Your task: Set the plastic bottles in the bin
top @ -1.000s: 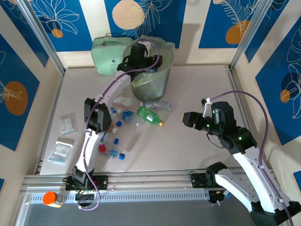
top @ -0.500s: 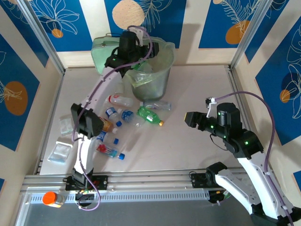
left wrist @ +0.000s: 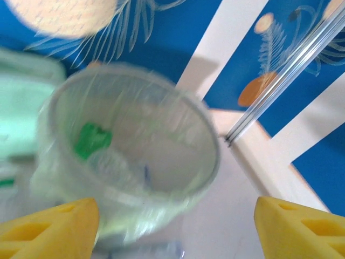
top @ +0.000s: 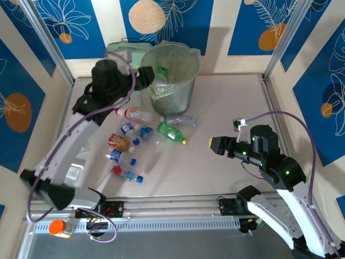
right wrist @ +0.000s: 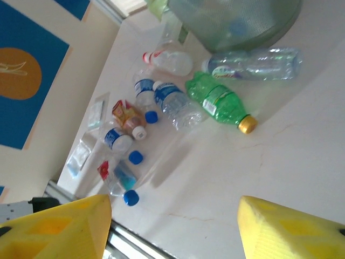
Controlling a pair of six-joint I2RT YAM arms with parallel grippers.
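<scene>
The bin (top: 178, 89), a translucent grey bucket with a pale green liner, stands at the back of the table. A clear bottle with a green label (left wrist: 94, 141) lies inside it. My left gripper (top: 144, 77) hovers just left of the bin's rim (left wrist: 214, 162), open (left wrist: 175, 237) with nothing between its fingers. On the table lie a green bottle (top: 171, 133), a clear bottle (top: 180, 120), a red-capped one (top: 133, 114) and several small ones (top: 125, 172). My right gripper (top: 214, 144) hangs open (right wrist: 172, 232) to their right, above bare table, facing the green bottle (right wrist: 215, 100).
A pale green zipped case (top: 119, 53) sits behind the bin on the left. A flat clear packet (top: 77, 168) lies by the left arm. An orange-capped item (top: 59, 227) rests on the front rail. Metal frame posts (top: 51, 48) and walls bound the table.
The left gripper has swung from above the bin back to its left side. The right gripper has shifted slightly toward the near edge.
</scene>
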